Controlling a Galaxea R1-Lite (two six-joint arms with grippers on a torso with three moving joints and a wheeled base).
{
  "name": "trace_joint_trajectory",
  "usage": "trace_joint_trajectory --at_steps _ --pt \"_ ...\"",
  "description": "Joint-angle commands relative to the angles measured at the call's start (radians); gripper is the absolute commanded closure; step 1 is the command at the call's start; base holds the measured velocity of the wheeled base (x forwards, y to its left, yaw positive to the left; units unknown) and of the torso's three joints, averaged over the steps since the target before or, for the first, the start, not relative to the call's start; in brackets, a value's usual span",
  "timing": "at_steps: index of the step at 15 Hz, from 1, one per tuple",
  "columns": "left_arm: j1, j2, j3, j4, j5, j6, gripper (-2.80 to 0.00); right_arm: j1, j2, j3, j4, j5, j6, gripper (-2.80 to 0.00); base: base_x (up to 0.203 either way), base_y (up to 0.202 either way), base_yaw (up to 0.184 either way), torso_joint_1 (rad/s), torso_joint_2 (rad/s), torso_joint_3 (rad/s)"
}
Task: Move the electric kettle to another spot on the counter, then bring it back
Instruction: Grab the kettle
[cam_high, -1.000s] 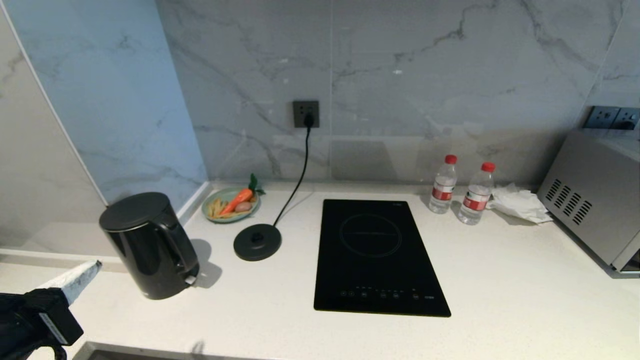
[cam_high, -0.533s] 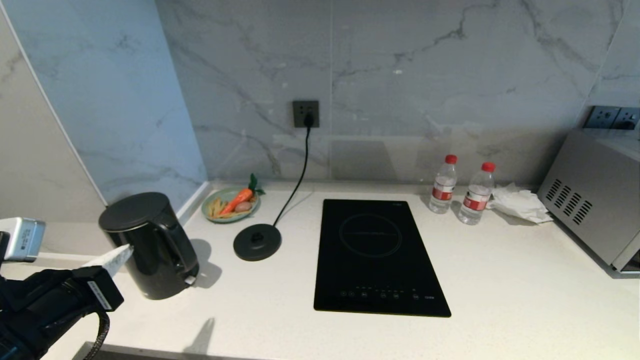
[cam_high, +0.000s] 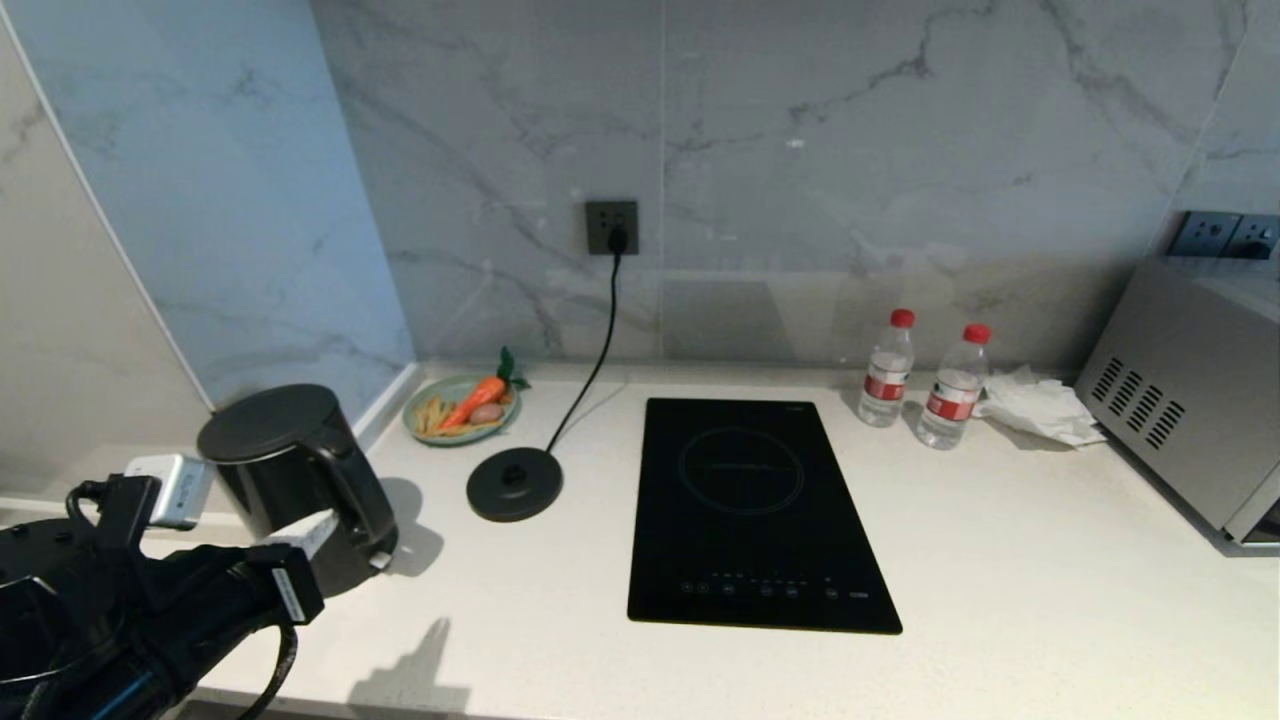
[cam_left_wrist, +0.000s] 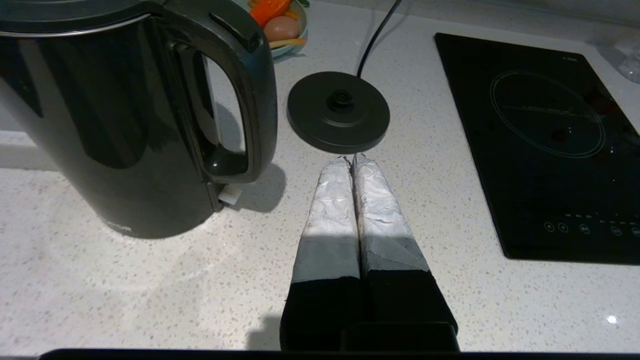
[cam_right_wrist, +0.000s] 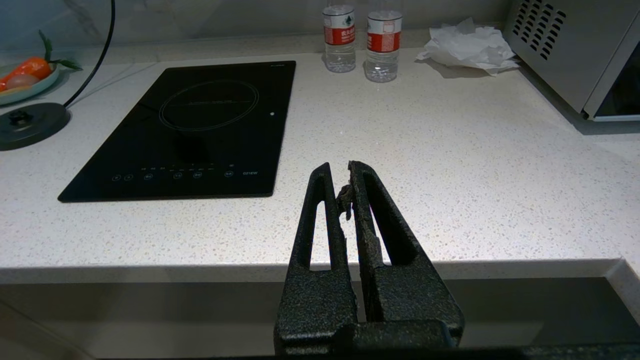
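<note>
Kettle: tall shiny black electric kettle (cam_high: 296, 470) stands on white speckled stone counter (cam_high: 1000, 600).
My left gripper (cam_left_wrist: 350, 159): pressed together, empty, beside kettle's handle.
My right gripper (cam_right_wrist: 339, 172): pressed together, far from kettle.

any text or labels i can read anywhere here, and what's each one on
Nothing reads with certainty.
Hob: small white print beside the touch icons, too small to read.
Two bottles: red labels with white characters, too small to read.
Left gripper: white sticker near the wrist, unreadable.
Kettle, base disc, oven: no text visible.
</note>
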Motion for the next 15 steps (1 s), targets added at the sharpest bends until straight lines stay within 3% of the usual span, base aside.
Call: trace_joint_trajectory --at_steps 1,3,4,15 --pt "-0.002 0.155 0.029 -0.151 0.003 -0.001 0.0 0.0 0.0 0.0 0.0 0.0 0.0 0.0 0.0 0.0 0.0 0.0 0.0 0.0" --pt "0.001 0.188 0.039 -0.203 0.002 -0.003 0.0 0.0 0.0 0.0 0.0 0.0 0.0 0.0 0.0 0.0 0.0 0.0 0.0 0.0" --pt "0.002 0.177 0.044 -0.203 0.002 -0.004 -2.8 0.0 0.0 0.0 -0.001 0.0 0.0 0.0 0.0 0.0 0.0 0.0 0.0 0.0" --pt "0.018 0.229 0.033 -0.203 -0.002 -0.006 -2.8 0.0 0.0 0.0 0.0 0.0 0.0 0.0 0.0 0.0 0.0 0.0 0.0 0.0"
